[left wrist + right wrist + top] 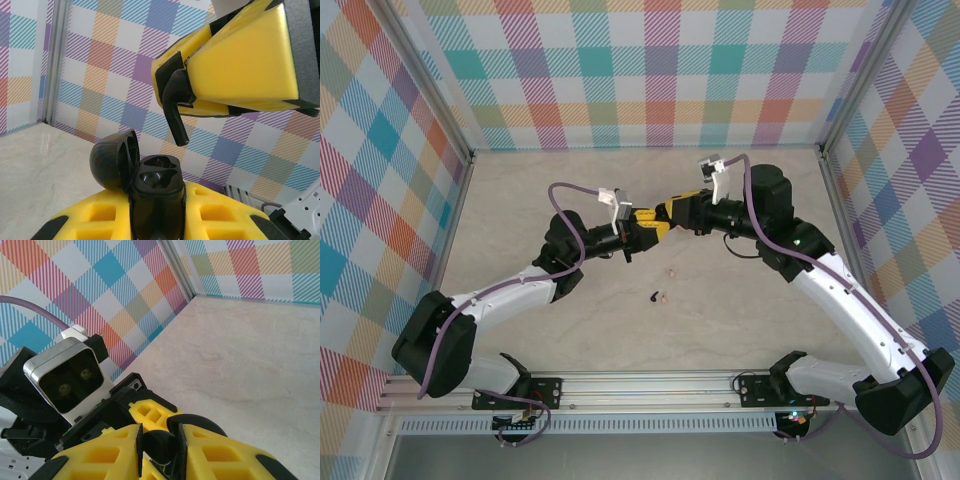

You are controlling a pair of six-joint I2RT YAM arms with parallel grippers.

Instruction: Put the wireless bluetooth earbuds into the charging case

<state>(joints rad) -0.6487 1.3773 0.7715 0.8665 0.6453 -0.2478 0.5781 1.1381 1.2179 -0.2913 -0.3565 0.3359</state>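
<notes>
The right gripper [200, 100] is clamped on a black earbud [176, 107], its blocky yellow fingers [240, 55] pinching the rounded bud end so that the smooth, slightly glossy stem points down and hangs free. From the right wrist the same bud shows as a dark rounded lump between two yellow fingers with moulded square pockets. Just below the stem tip, and apart from it, the left gripper [157, 220] is closed narrowly on a black charging case [159, 182], held upright between ribbed yellow pads [95, 220]. The case is a small rounded shell of shiny black plastic; its domed lid [112, 160] is hinged open to the left, and two smooth curved hollows show in the top of its body. In the view from above the two grippers meet over the middle of the table [520, 210], a pale beige surface veined like marble. Nearer the arm bases, on that surface, lie a second black earbud [652, 296] and a pale pink earbud [663, 296] just beside each other, with another pale pink one [671, 271] a little farther off. A boxy wrist camera [67, 377] with a grey rim and dark glass front sits on the left arm, and a purple cable [552, 192] loops over it. Walls [650, 70] of bright checked cloth stand on three sides
</notes>
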